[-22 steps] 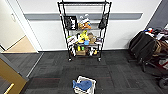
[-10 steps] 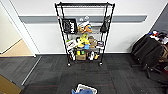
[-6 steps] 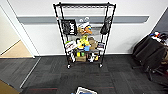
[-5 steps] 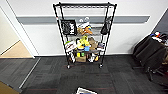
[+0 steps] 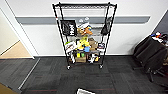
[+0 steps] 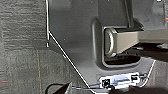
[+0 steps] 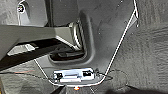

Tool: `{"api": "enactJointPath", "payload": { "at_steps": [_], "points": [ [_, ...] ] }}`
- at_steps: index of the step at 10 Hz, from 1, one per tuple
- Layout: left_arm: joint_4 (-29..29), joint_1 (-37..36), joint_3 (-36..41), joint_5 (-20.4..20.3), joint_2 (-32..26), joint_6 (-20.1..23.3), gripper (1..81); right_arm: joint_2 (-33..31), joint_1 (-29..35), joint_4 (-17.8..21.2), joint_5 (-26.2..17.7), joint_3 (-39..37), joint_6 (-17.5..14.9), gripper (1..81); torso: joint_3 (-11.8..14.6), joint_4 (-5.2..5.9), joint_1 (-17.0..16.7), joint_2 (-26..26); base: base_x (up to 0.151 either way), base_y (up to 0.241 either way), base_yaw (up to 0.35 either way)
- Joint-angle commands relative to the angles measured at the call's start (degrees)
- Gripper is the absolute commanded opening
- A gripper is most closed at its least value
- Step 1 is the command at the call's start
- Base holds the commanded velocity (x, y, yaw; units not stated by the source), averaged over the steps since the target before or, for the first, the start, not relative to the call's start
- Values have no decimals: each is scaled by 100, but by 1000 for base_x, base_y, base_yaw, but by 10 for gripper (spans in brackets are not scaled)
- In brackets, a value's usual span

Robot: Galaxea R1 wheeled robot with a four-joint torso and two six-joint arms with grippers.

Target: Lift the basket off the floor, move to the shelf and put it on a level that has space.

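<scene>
The shelf [image 5: 84, 35], a tall black wire rack on small wheels, stands against the white wall in the middle of the head view. Its top level [image 5: 83, 6] looks bare, while the lower tiers are crowded with bags, boxes and colourful items. The basket [image 5: 85, 91] shows as a pale corner at the lower edge, resting on the dark carpet floor [image 5: 100, 80] in front of the rack. Both wrist views look down on my own grey base and the carpet. A dark part of my left gripper [image 6: 62, 88] shows at that picture's edge.
A black office chair draped with dark cloth [image 5: 150, 56] stands to the right of the rack. Tan wooden flooring [image 5: 15, 51] lies beyond a doorway at the left, and a metal strip [image 5: 28, 73] runs across the carpet there. A tan surface [image 5: 5, 90] cuts the near left corner.
The whole head view has shifted: the rack now shows larger and more central, and the basket has slid down to the picture's lower edge. The things themselves have not moved.
</scene>
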Motion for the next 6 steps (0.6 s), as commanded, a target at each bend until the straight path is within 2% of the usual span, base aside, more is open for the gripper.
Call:
{"api": "enactJointPath", "payload": {
  "at_steps": [1, 4, 5, 6],
  "points": [
    [16, 6, 19, 380, -36, -2, 811, -96, 51, 24, -397, 40, 44, 811, 0, 0, 2, 0, 0, 0, 0],
    [-27, 6, 316, 371, -299, -3, 811, -280, 121, 32, -406, 345, 44, 811, 0, 0, 0, 0, 0, 0, 0],
    [-45, -3, 535, 362, -448, -11, 811, -437, 139, 33, -406, 609, 44, 811, 0, 0, 369, -573, 0, 0, 0],
    [-54, -47, 833, 362, -650, -29, 811, -639, 174, 33, -406, 933, 44, 811, 0, 0, 372, -575, 0, 0, 0]
  ]
}}
